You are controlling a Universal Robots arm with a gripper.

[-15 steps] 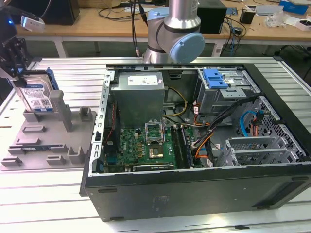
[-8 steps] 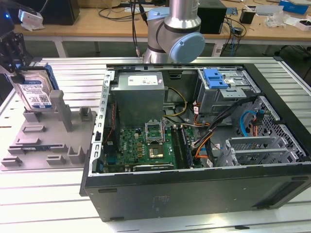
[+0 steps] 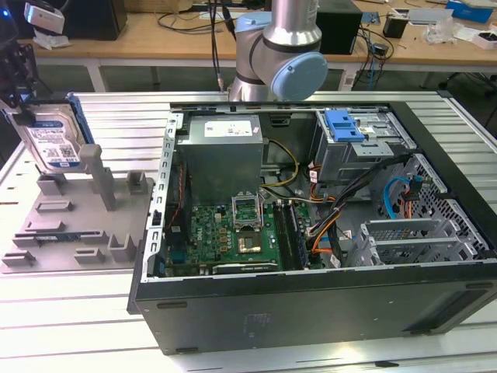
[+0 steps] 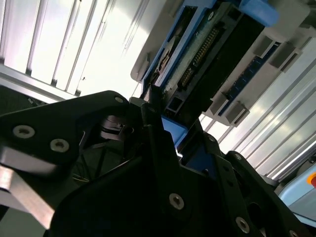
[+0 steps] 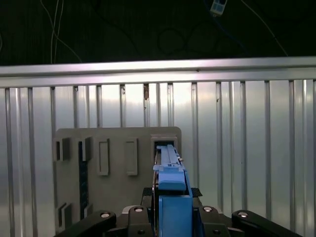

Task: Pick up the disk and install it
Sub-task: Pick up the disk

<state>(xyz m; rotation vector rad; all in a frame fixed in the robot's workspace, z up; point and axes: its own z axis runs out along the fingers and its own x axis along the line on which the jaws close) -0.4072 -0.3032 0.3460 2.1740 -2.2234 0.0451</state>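
Overall, ribbed aluminium table bearing an open computer case laid on its side, motherboard and cabling exposed. Behind the case in the exterior view, grey robot arm, one blue-capped joint above the far wall. On the table beside the case, at the exterior view's left, grey fixture tray with upright posts and slots. Inside the case, toward the far corner at the exterior view's right, grey metal drive cage topped by a blue bracket, well apart from the tray.

At the far end of the tray, the disk: silver body, blue-and-white label, blue carrier around it, standing on edge and slightly tilted. At its upper edge, black end effector, letting go of the disk. In the first wrist view, dark fingers on either side of the blue carrier rail, with a tray slot directly beyond the rail's end. Contact or clearance between the disk's lower edge and that slot: not determinable.

Step in hand, by judgement: the set-down in the tray, with the grip opening, installation not yet done and the disk nowhere near the cage. Likely demands of any later move to the cage:
- a firm hold on the narrow carrier;
- travel straight along the slot to avoid binding;
- height enough to pass over the case wall;
- alignment of the carrier rails with the cage opening.
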